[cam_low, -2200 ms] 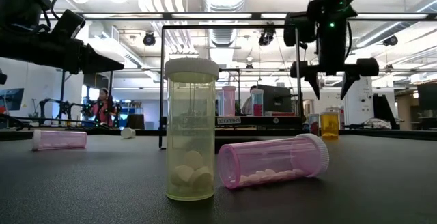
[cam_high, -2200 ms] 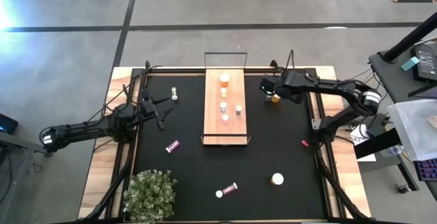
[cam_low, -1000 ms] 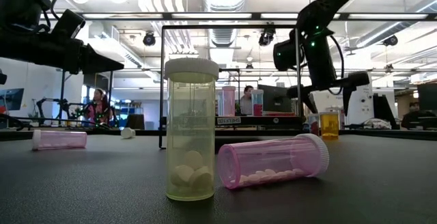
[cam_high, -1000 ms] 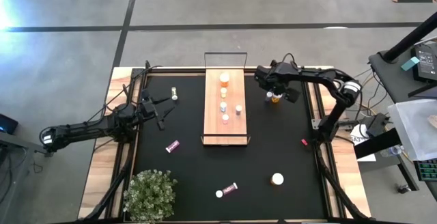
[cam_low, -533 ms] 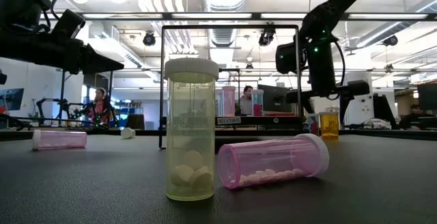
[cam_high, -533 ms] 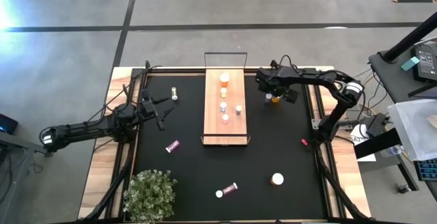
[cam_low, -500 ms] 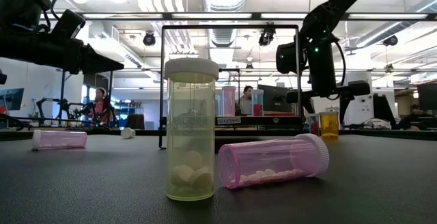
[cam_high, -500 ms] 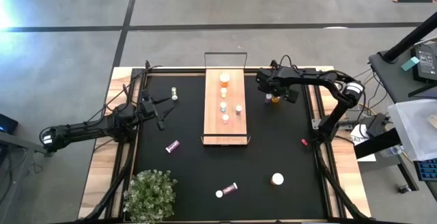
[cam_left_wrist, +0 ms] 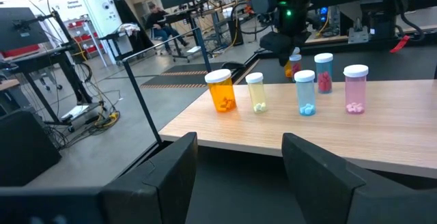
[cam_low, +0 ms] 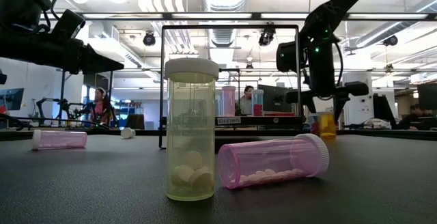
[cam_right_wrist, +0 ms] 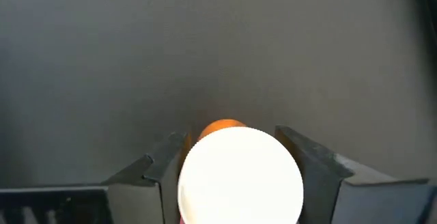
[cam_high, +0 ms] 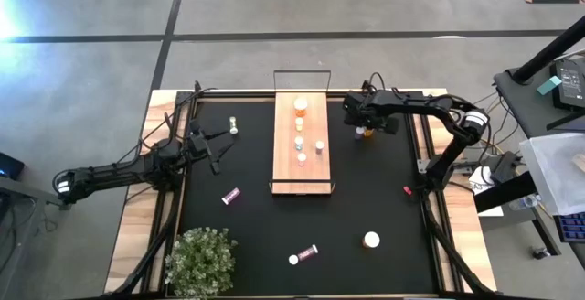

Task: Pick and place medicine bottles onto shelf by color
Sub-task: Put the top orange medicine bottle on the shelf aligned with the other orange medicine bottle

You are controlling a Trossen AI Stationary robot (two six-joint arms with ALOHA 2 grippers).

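One small amber plastic bottle with a white cap (cam_right_wrist: 240, 175) stood on the black mat beside the long wooden shelf (cam_high: 301, 165), between the right gripper's (cam_high: 366, 126) nearly closed fingers; it looked light, hard and slippery, best squeezed round its middle, while the left gripper (cam_high: 216, 150) waited half open.

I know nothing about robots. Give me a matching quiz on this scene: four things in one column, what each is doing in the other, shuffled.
Things:
1. pale yellow bottle
2. pink bottle beside it
3. amber bottle
4. left gripper

States:
a. open, holding nothing
b. lying on its side
c. right under the right gripper
d. standing upright, no gripper near

Pairs: 1-d; 2-b; 3-c; 4-a
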